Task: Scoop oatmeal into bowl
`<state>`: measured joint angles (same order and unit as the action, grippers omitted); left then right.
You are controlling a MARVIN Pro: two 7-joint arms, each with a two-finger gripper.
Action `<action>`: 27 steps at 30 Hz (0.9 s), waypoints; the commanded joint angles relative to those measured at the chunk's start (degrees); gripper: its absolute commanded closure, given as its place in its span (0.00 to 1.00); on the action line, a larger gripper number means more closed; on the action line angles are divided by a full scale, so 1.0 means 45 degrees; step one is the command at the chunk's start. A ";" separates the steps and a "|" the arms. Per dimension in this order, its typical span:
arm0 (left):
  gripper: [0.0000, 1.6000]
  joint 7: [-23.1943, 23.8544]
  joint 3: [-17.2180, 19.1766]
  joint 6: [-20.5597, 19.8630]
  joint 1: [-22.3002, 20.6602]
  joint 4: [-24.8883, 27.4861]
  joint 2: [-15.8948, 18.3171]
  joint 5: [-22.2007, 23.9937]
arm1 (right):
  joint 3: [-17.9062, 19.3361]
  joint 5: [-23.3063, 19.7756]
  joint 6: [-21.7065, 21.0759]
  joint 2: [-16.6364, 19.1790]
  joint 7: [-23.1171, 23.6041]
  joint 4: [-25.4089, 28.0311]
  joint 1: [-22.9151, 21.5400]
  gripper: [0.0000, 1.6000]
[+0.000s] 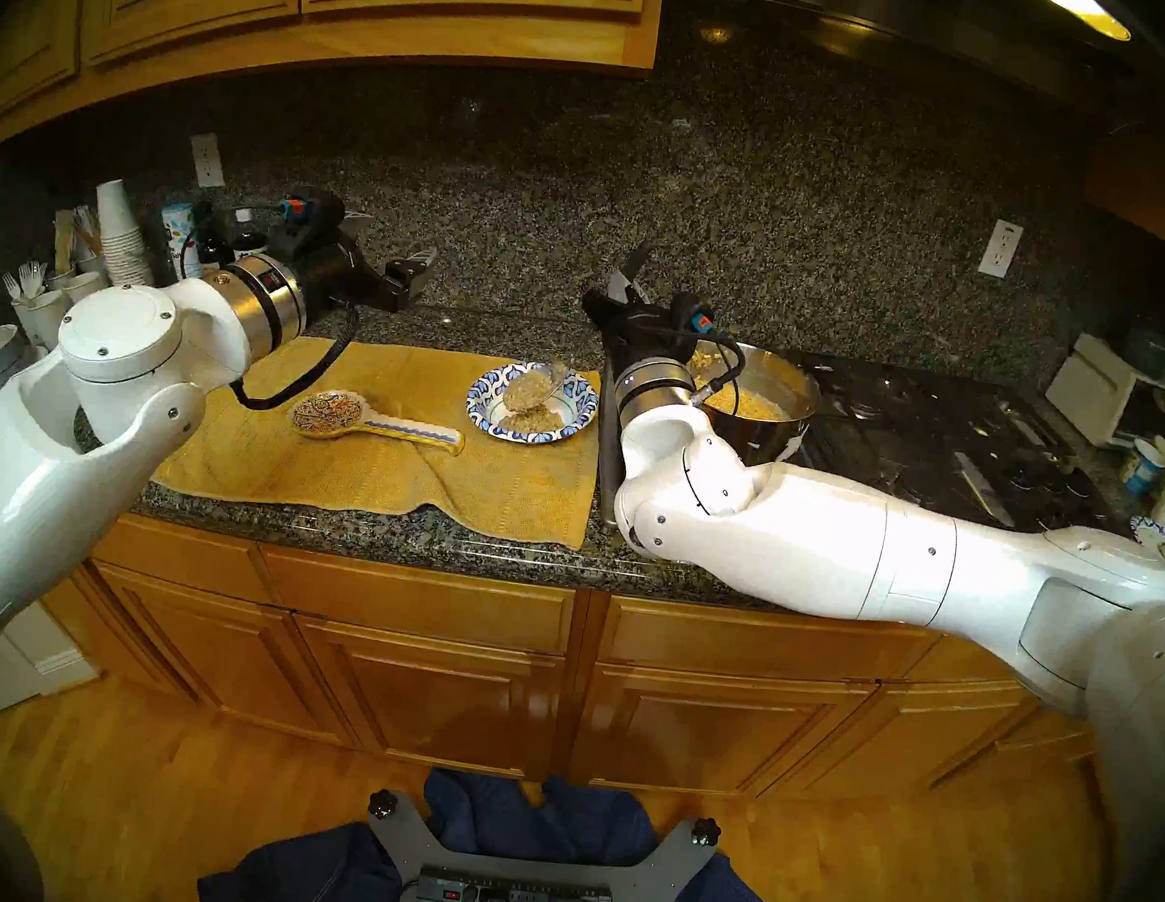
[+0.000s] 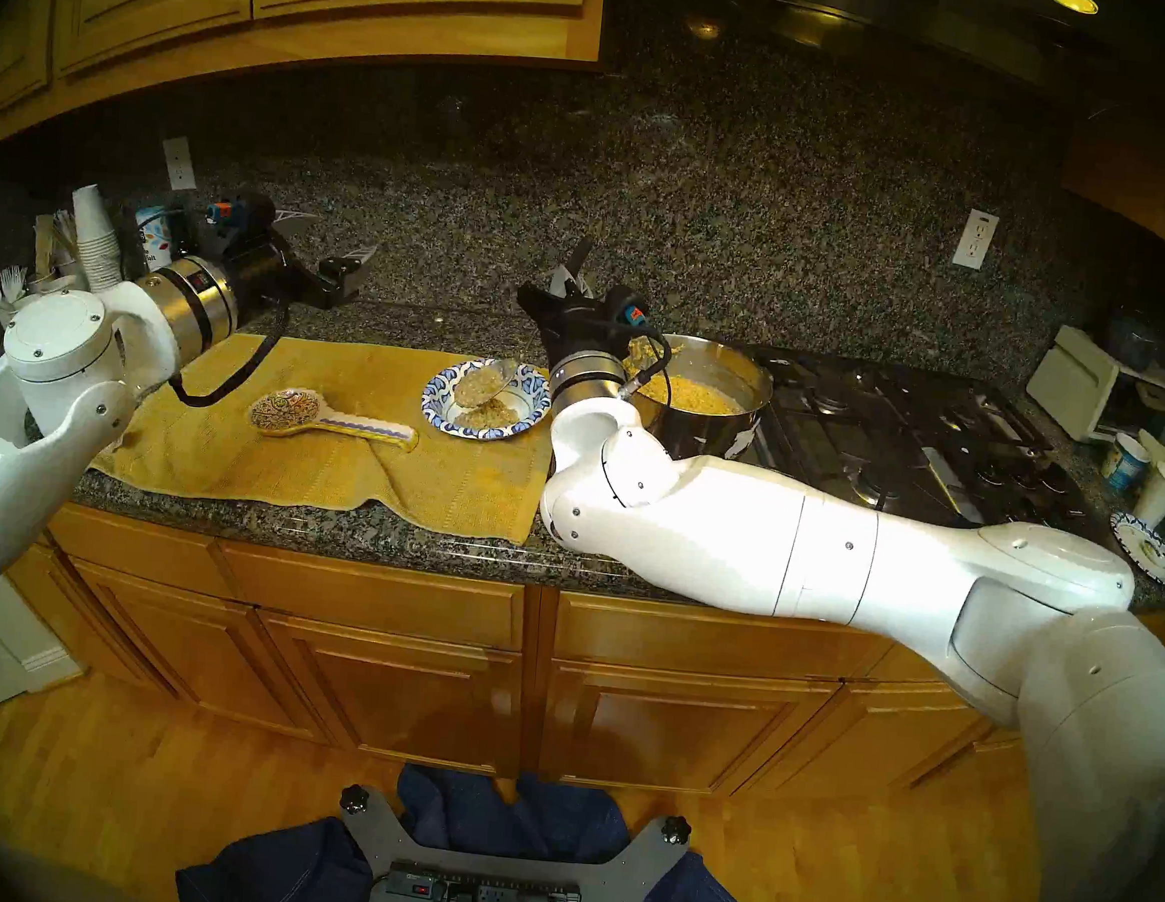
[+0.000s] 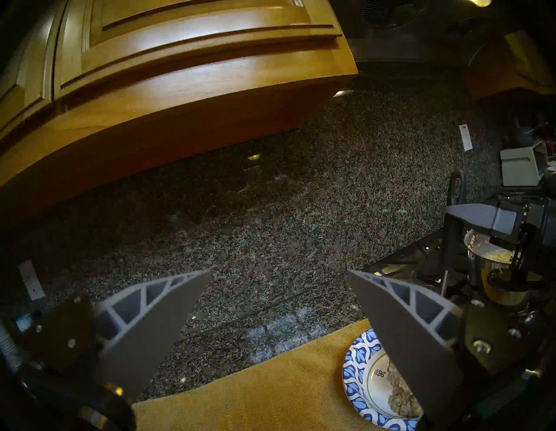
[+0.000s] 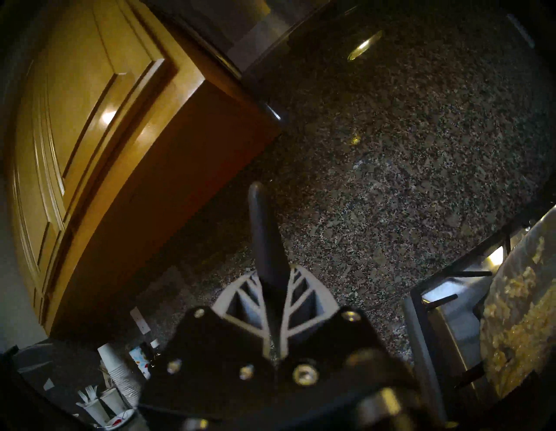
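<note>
The blue-and-white bowl (image 1: 483,397) (image 3: 358,370) sits on a yellow towel with a heap of oatmeal (image 1: 530,422) (image 3: 400,391) in it. Just above it a metal spoon (image 1: 528,385) (image 2: 484,380) tilts down, its scoop full of oatmeal. My right gripper (image 1: 623,290) (image 4: 272,271) is shut on the spoon's black handle (image 4: 261,216), between the bowl and a steel pot (image 1: 803,388) that holds more yellow oatmeal (image 1: 750,403). My left gripper (image 1: 391,241) (image 3: 279,271) hangs open and empty, behind and to the left of the bowl.
A painted spoon rest (image 1: 360,419) lies on the towel (image 1: 354,484) left of the bowl. The pot stands on a black gas stove (image 1: 949,434). Stacked paper cups (image 1: 120,237) and bottles crowd the far left. More cups stand at the far right. Wooden cabinets (image 1: 393,1) hang overhead.
</note>
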<state>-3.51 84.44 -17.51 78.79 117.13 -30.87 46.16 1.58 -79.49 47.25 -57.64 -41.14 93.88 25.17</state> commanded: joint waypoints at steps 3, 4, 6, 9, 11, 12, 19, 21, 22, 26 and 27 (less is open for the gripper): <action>0.00 -0.0027 0.0305 0.0227 -0.0421 0.0148 -0.0011 -0.0033 | -0.0234 0.1826 0.0036 -0.0264 0.0117 -0.0494 -0.0867 1.00; 0.00 -0.0027 0.0305 0.0227 -0.0421 0.0148 -0.0011 -0.0033 | -0.0339 0.2039 0.0002 -0.0283 0.0147 -0.0576 -0.0890 1.00; 0.00 -0.0027 0.0305 0.0229 -0.0422 0.0147 -0.0012 -0.0034 | -0.0482 0.2428 0.0026 -0.0341 0.0111 -0.0724 -0.0900 1.00; 0.00 -0.0027 0.0305 0.0230 -0.0422 0.0147 -0.0011 -0.0033 | -0.0788 0.3171 0.0020 -0.0381 0.0184 -0.1007 -0.0959 1.00; 0.00 -0.0028 0.0305 0.0226 -0.0421 0.0149 -0.0009 -0.0032 | -0.1016 0.3730 -0.0027 -0.0369 0.0306 -0.1198 -0.1052 1.00; 0.00 -0.0028 0.0305 0.0225 -0.0420 0.0149 -0.0009 -0.0032 | -0.1108 0.3976 -0.0043 -0.0373 0.0331 -0.1290 -0.1088 1.00; 0.00 -0.0030 0.0305 0.0221 -0.0418 0.0150 -0.0006 -0.0030 | -0.1773 0.5795 -0.0116 -0.0404 0.0643 -0.1965 -0.1356 1.00; 0.00 -0.0031 0.0305 0.0220 -0.0417 0.0151 -0.0005 -0.0029 | -0.1951 0.6379 -0.0116 -0.0436 0.0744 -0.2147 -0.1442 1.00; 0.00 -0.0031 0.0305 0.0220 -0.0417 0.0151 -0.0005 -0.0029 | -0.1951 0.6379 -0.0116 -0.0436 0.0744 -0.2147 -0.1442 1.00; 0.00 -0.0031 0.0305 0.0219 -0.0416 0.0151 -0.0004 -0.0029 | -0.2103 0.7281 -0.0121 -0.0540 0.0789 -0.2398 -0.1593 1.00; 0.00 -0.0031 0.0305 0.0218 -0.0416 0.0151 -0.0003 -0.0028 | -0.2123 0.7472 -0.0126 -0.0555 0.0811 -0.2454 -0.1639 1.00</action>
<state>-3.52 84.43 -17.50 78.79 117.14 -30.85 46.15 -8.43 -52.96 46.77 -59.37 -38.17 83.96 22.05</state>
